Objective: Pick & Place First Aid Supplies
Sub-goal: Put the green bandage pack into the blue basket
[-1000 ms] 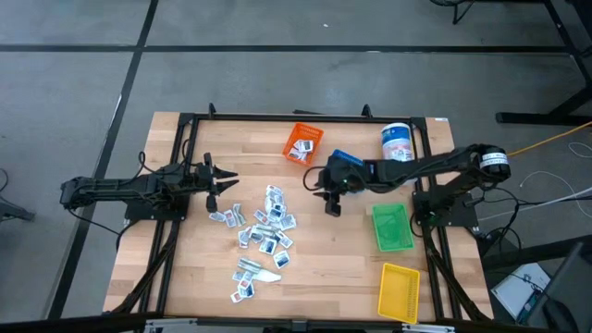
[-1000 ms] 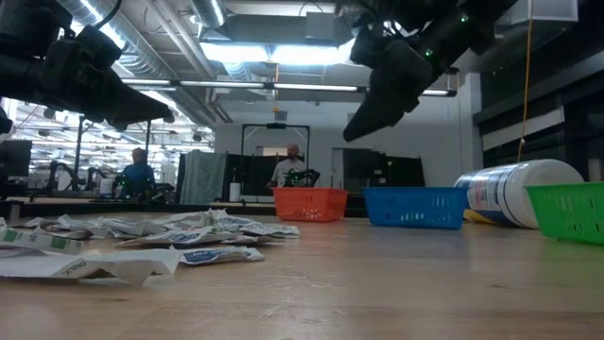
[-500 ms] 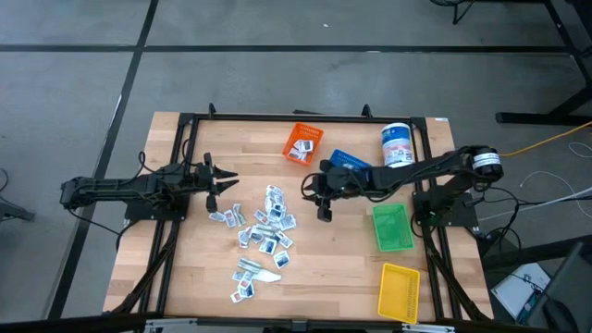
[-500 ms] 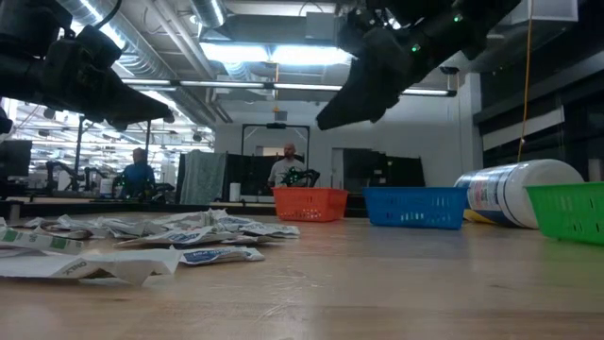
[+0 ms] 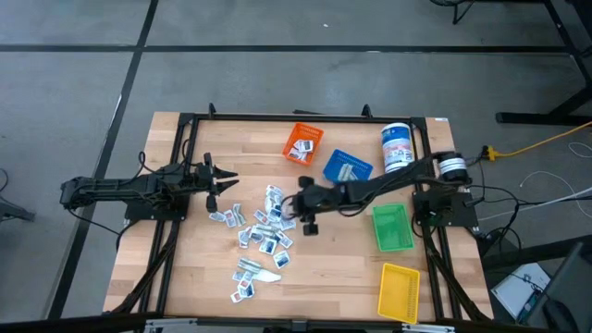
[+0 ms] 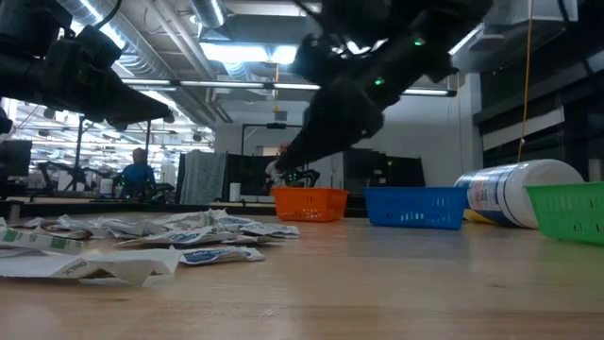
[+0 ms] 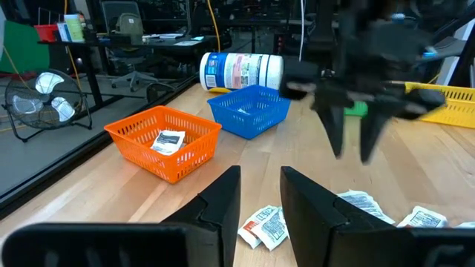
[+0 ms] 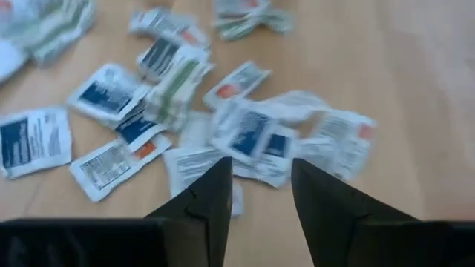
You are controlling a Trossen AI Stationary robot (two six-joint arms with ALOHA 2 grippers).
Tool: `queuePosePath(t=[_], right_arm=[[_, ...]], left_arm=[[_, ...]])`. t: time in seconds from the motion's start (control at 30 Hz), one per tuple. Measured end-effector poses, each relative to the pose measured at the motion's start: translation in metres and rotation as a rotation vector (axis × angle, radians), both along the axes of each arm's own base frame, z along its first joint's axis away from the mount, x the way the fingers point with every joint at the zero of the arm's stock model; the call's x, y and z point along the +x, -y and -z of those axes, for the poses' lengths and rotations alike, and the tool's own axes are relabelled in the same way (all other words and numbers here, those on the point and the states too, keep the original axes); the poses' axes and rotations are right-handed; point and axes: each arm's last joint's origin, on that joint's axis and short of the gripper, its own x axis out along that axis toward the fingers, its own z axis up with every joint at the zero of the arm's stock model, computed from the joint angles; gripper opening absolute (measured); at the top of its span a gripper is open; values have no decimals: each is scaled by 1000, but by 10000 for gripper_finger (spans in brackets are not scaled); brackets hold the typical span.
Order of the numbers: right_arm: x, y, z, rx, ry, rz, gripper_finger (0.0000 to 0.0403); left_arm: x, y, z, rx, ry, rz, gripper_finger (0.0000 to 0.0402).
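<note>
The first aid supplies (image 5: 264, 231) are small white packets lying flat and loose in a pile at the table's middle; they also show in the right wrist view (image 8: 252, 137) and the low view (image 6: 179, 236). My right gripper (image 5: 306, 220) hangs open above the pile's right edge, fingers slanting down with nothing between them (image 8: 260, 196). In the low view it (image 6: 288, 162) stands well above the tabletop. My left gripper (image 5: 225, 180) waits open and level at the table's left, clear of the packets (image 7: 261, 200).
At the back stand an orange bin (image 5: 302, 143) holding packets and a blue bin (image 5: 347, 169) with one packet. A white canister (image 5: 397, 145) lies at the back right. A green bin (image 5: 391, 227) and a yellow bin (image 5: 399, 291) sit along the right side.
My right gripper has swung from beside the blue bin toward the table's left and near edge, sinking toward the packet pile and rolling slightly. Its fingers stay open. The blue bin now shows uncovered in the high view.
</note>
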Motion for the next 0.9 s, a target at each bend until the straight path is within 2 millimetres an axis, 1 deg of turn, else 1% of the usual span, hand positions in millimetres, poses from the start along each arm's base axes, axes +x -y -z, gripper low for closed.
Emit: queuePosePath(t=[0.2, 0.33, 0.43, 0.57, 0.73, 0.9], right_arm=[[35, -17, 0, -67, -105, -79, 140], [49, -22, -3, -84, -86, -101, 140], [56, -23, -2, -103, -73, -118, 140], [62, -25, 5, -81, -51, -138, 140], [68, -38, 13, -27, -5, -216, 140], [70, -40, 19, -4, 11, -205, 140]], left_arm=[[0, 0, 0, 0, 0, 0, 93], [0, 0, 0, 0, 0, 0, 91], [0, 0, 0, 0, 0, 0, 92], [0, 0, 0, 0, 0, 0, 93], [0, 0, 0, 0, 0, 0, 91], [0, 0, 0, 0, 0, 0, 93]])
